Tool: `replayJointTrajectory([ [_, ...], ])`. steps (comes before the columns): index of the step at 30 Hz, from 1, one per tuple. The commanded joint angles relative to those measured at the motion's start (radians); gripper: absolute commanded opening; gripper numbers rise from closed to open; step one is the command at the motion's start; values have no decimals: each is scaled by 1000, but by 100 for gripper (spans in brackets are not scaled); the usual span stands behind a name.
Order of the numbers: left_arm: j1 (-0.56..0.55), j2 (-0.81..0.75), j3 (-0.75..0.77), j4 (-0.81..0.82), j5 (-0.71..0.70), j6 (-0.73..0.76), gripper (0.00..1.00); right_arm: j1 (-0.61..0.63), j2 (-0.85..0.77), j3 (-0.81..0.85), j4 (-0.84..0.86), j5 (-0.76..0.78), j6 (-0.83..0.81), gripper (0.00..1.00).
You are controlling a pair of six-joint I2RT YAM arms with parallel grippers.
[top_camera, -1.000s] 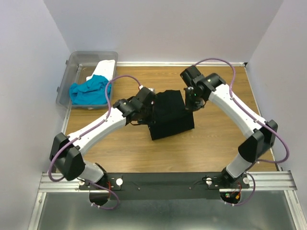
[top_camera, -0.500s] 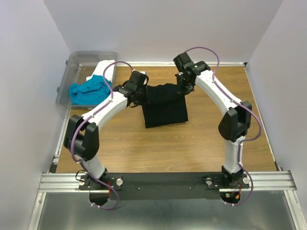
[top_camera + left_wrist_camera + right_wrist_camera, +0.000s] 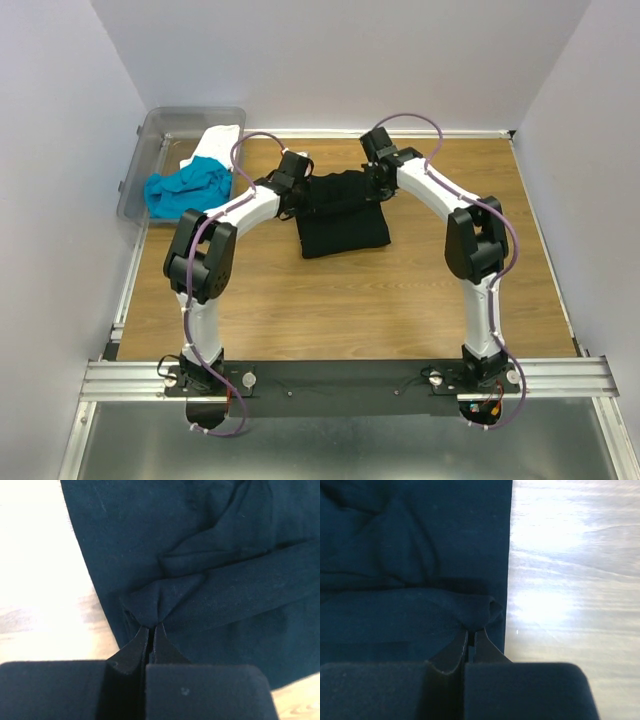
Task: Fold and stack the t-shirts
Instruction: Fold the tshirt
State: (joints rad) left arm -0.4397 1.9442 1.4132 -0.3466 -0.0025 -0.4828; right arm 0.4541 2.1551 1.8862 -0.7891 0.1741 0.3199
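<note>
A wooden tabletop (image 3: 330,300) with pale walls (image 3: 60,150) on three sides, seen from above. A black t-shirt (image 3: 345,225), soft matte cloth folded into a rough rectangle, lies midway between the left and right edges, nearer the far edge than the near one.

Two white arms (image 3: 470,250) with black joints and looping purple cables (image 3: 405,120) rise from a metal rail (image 3: 340,375) along the near edge. They bend inward over the shirt, covering parts of its far corners.

The left gripper (image 3: 150,632) has its dark, tapered fingers pressed together on a bunched tuck of the shirt's left edge. A thick rolled fold runs away from the tuck across the cloth. The right gripper (image 3: 471,637) is clamped in the same way on a small puckered tuck at the shirt's right edge, just beside bare, glossy wood grain. Between the two pinches the cloth is creased and rumpled. The nearer part lies flat and smooth.

At the far left corner stands a clear plastic bin (image 3: 160,130), rectangular with rounded corners. A crumpled turquoise t-shirt (image 3: 185,190) lies heaped in it. A white t-shirt (image 3: 220,143) lies inside the bin, against its right side, just behind the turquoise one. Both are well apart from the black shirt, though the left arm passes near them.
</note>
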Motion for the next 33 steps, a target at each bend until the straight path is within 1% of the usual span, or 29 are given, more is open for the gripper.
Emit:
replayJointTrajectory([
  [1,38,27,-13,27,-76,15,0,-35,38,-78,161,85,-33,1],
  [4,39,62,-36,38,-67,-7,0,-37,60,-102,205,76,-36,1],
  [6,39,50,-75,61,-63,-29,0,-35,60,-107,215,68,-38,0],
  [10,39,-54,-151,107,-89,-51,0,-37,11,-121,228,77,-31,1],
  [16,39,-114,-224,170,-111,-69,0,-35,-40,-163,298,56,-36,1],
  [22,39,-178,-318,239,-114,-137,0,-37,-92,-252,392,21,-36,1],
  [28,39,-192,-388,270,-142,-226,0,-37,-87,-276,435,-15,-45,2],
  [29,39,-185,-392,274,-140,-230,0,-37,-84,-274,436,-18,-45,4],
  [33,41,-139,-367,279,-131,-217,0,-37,-64,-265,442,-21,-54,4],
])
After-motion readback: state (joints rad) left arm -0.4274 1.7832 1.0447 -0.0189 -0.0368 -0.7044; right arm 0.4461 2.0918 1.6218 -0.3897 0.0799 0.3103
